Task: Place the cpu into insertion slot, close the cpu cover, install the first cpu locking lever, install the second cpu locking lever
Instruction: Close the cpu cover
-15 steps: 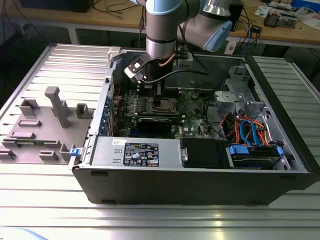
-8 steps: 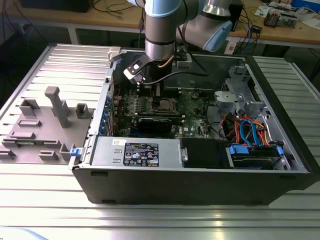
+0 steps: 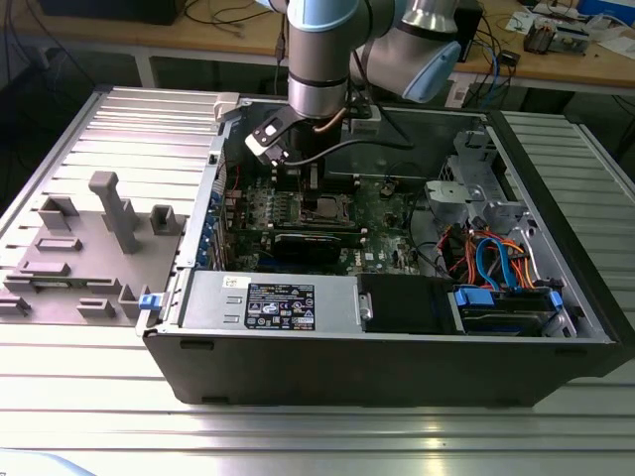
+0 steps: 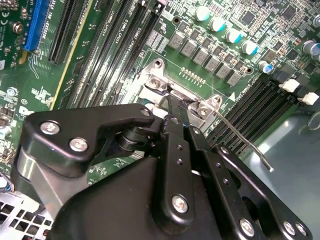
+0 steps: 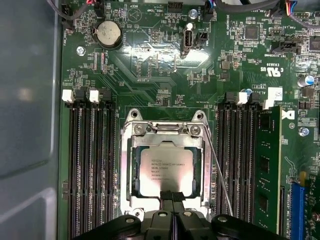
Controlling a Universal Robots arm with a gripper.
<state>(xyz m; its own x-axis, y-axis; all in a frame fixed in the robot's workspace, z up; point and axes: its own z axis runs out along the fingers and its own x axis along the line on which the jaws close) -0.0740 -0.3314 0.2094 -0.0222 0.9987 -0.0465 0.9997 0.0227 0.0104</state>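
Silver cpu (image 5: 166, 172) under cpu cover (image 5: 130, 172)

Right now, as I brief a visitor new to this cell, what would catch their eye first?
The silver cpu, framed by the cpu cover, shines amid the green motherboard in the first wrist view. The black gripper sits at that frame's edge, and a thin locking lever angles out alongside.
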